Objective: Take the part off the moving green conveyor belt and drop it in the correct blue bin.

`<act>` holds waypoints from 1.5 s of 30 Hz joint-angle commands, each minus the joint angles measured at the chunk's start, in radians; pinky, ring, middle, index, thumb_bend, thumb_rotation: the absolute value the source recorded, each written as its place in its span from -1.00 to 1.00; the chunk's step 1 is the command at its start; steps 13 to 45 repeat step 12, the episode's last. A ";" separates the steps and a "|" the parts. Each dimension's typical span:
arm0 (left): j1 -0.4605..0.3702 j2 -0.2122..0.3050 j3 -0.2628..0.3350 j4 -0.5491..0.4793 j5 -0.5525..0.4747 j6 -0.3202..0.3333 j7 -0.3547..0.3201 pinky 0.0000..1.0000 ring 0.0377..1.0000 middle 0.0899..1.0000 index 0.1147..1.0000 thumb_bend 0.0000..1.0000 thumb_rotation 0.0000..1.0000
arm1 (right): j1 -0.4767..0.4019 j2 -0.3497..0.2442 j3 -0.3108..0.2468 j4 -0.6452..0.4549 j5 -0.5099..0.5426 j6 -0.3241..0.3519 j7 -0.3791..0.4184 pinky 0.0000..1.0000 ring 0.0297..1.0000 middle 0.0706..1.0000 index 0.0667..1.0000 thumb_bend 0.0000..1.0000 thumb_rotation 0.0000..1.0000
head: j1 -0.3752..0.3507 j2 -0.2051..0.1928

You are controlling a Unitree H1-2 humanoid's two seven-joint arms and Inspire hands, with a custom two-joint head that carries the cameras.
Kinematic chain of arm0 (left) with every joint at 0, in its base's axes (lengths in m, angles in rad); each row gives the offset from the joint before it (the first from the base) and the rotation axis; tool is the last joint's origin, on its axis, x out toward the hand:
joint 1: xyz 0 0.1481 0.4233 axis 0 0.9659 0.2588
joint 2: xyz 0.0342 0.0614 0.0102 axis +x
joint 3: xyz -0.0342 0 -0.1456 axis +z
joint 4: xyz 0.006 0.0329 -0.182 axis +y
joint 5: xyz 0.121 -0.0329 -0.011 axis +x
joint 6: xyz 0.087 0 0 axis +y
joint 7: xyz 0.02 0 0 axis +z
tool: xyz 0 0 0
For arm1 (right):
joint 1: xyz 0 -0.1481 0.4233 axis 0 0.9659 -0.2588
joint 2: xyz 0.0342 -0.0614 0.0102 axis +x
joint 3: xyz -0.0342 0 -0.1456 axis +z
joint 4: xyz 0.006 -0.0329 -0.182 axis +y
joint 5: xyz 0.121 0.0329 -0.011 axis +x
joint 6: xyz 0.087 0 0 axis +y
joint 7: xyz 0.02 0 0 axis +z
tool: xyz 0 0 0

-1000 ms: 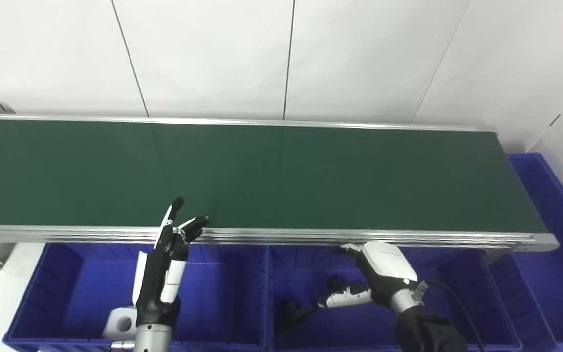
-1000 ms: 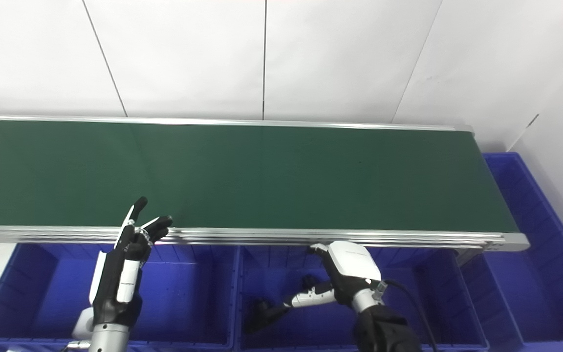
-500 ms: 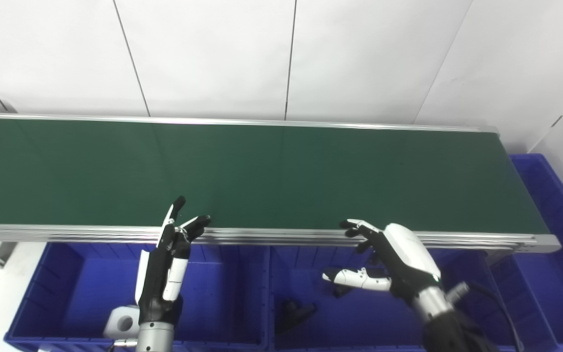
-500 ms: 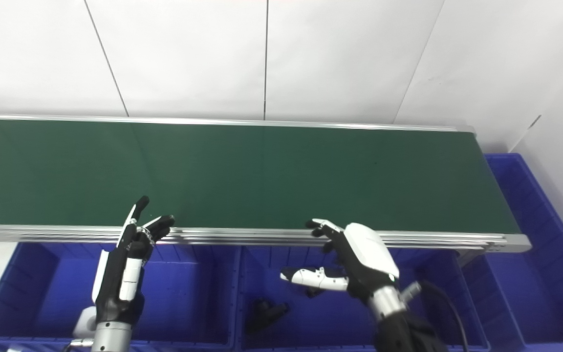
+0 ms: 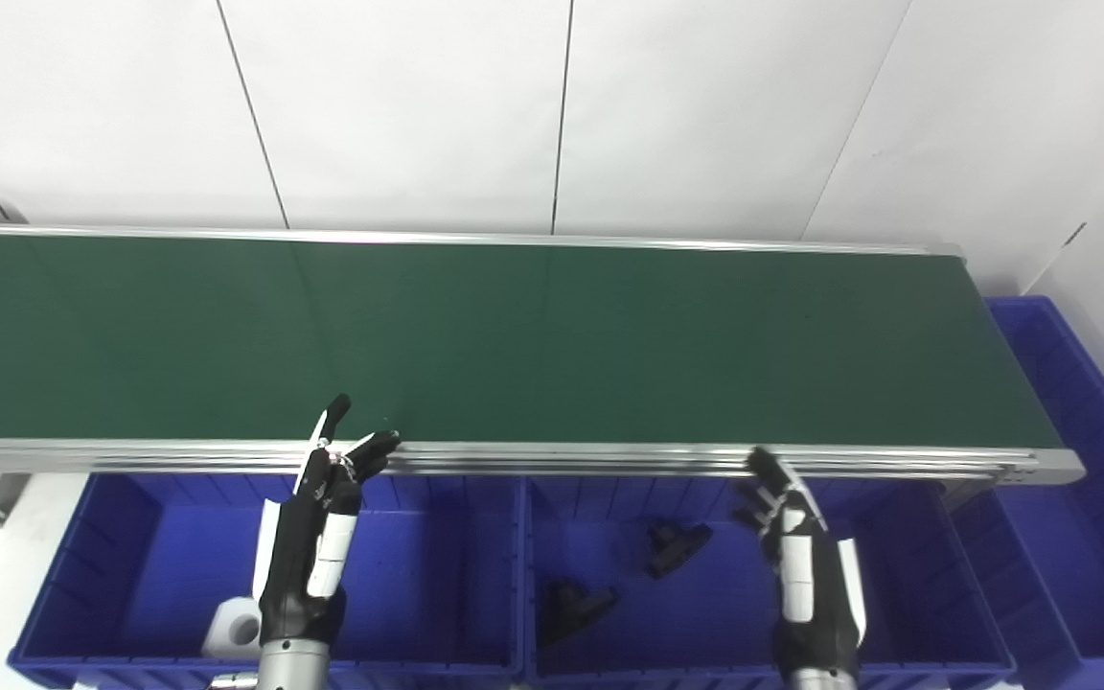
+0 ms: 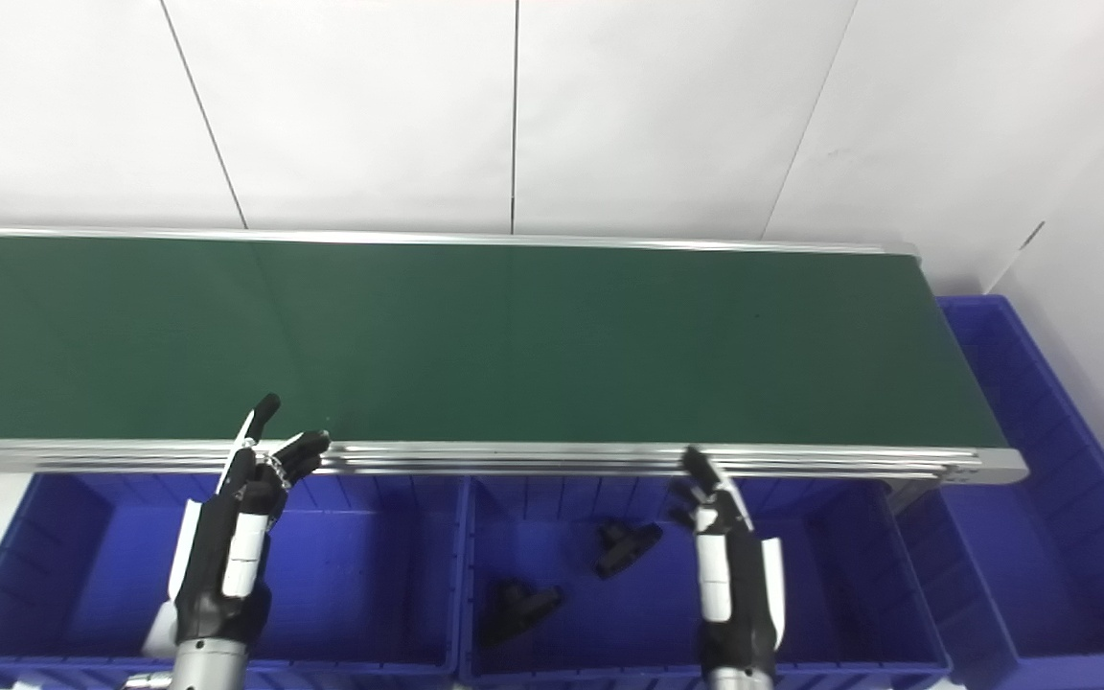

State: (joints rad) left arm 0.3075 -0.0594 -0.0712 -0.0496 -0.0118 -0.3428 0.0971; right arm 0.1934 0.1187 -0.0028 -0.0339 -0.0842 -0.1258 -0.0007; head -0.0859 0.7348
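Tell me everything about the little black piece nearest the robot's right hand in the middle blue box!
The black part is small, dark and matte, probably plastic, with stubby arms sticking out, so its outline is uneven. It lies flat and slanted on the floor of the middle blue bin, toward the back. Nothing grips it: the right hand is raised beside it, open and apart from it. A second black part lies nearer the front, not touching it. Finer details are too small to tell.
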 commanded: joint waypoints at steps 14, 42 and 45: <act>0.002 -0.014 0.003 -0.006 0.009 -0.056 -0.009 0.71 0.71 0.72 0.89 0.13 0.70 | -0.014 -0.008 0.041 0.029 -0.050 -0.110 -0.063 1.00 1.00 1.00 1.00 0.77 1.00 | 0.017 -0.002; 0.002 -0.014 0.003 -0.006 0.009 -0.056 -0.009 0.71 0.71 0.72 0.89 0.13 0.70 | -0.014 -0.008 0.041 0.029 -0.050 -0.110 -0.063 1.00 1.00 1.00 1.00 0.77 1.00 | 0.017 -0.002; 0.002 -0.014 0.003 -0.006 0.009 -0.056 -0.009 0.71 0.71 0.72 0.89 0.13 0.70 | -0.014 -0.008 0.041 0.029 -0.050 -0.110 -0.063 1.00 1.00 1.00 1.00 0.77 1.00 | 0.017 -0.002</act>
